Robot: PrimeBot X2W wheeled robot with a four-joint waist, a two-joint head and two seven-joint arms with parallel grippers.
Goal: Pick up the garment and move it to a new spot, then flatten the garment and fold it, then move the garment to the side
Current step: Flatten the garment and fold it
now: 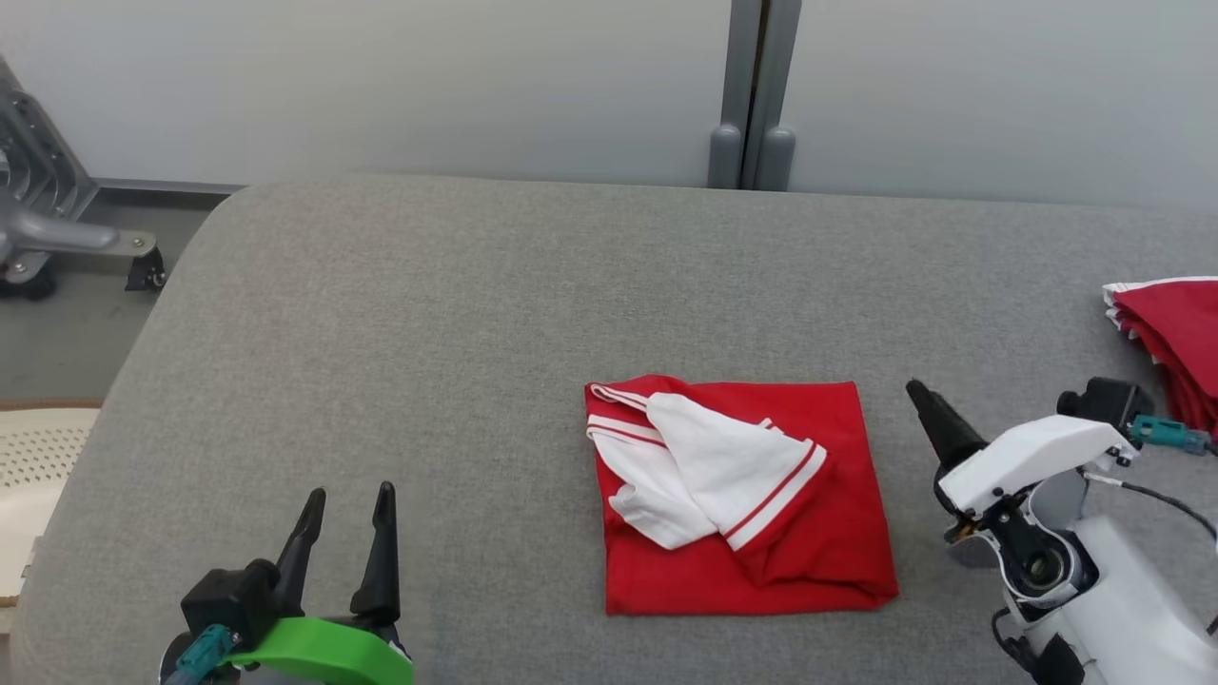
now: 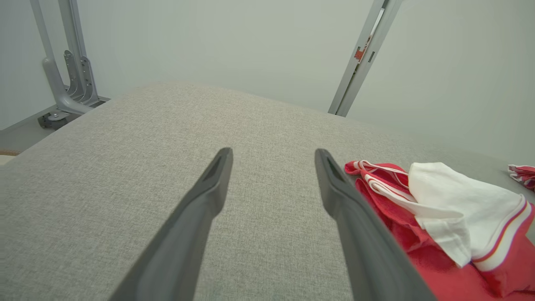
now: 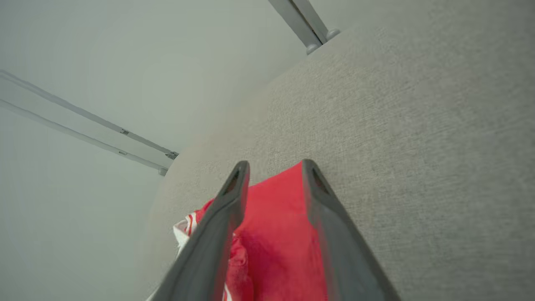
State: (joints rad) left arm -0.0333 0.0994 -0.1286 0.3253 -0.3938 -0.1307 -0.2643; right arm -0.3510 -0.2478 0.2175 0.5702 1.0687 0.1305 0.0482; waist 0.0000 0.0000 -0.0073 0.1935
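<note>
- Left gripper [image 1: 349, 492], nearer than the garment [image 1: 742, 495] and to its left: jaws wide apart, holding nothing.
- Right gripper [image 3: 274, 164], just right of the garment: jaws partly apart, empty.
- Red-and-white garment lies folded on the grey surface [image 1: 428, 285].

garment [image 3: 276, 234] cropped below (right wrist view), red pile [image 1: 1175, 333] cropped too
</note>
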